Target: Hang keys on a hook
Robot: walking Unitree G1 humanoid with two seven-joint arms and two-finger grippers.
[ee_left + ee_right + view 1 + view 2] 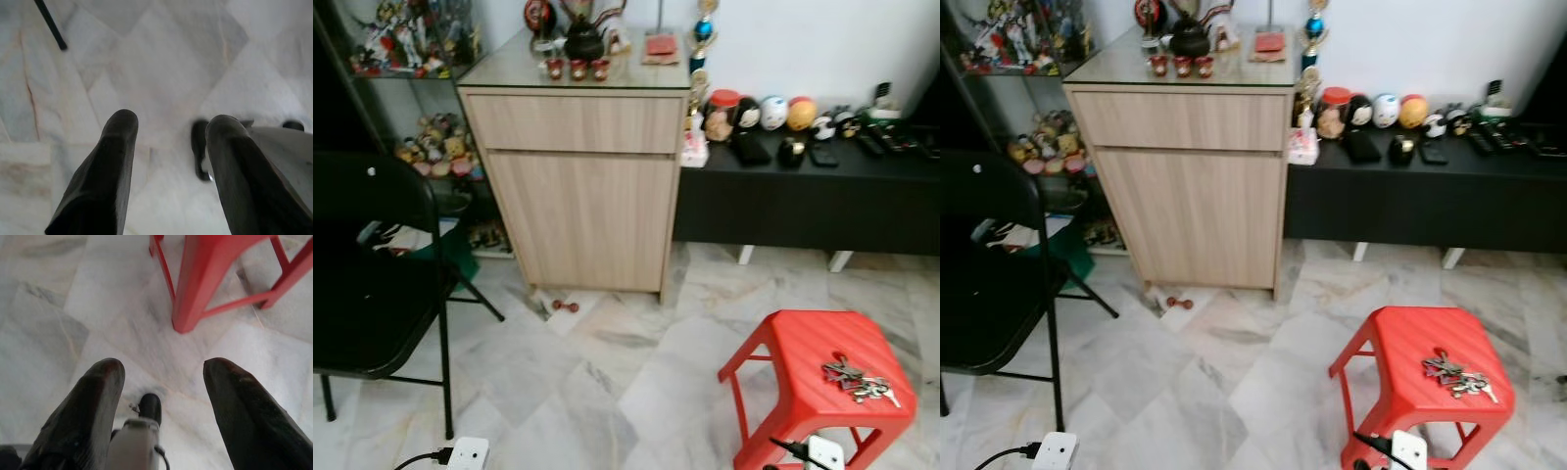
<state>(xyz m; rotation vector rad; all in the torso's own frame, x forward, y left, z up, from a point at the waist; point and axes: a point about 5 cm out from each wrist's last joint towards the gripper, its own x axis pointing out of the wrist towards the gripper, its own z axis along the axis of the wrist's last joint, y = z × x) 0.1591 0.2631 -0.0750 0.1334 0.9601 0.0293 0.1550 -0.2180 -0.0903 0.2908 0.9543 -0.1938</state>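
Observation:
A bunch of keys (858, 382) lies on top of a red plastic stool (803, 352) at the lower right of the eye views, also seen as keys (1454, 377). My left gripper (168, 127) hangs open over the marble floor, with a white part of my own body beside its finger. My right gripper (161, 369) is open too, low above the floor near the stool's red leg (195, 289), with a white part of my own body between its fingers' bases. No hook can be made out.
A wooden cabinet (578, 186) stands ahead with small ornaments on top. A black low bench (803, 196) with trinkets runs to its right. A black folding chair (372, 294) stands at left. White parts of my own arms show near me.

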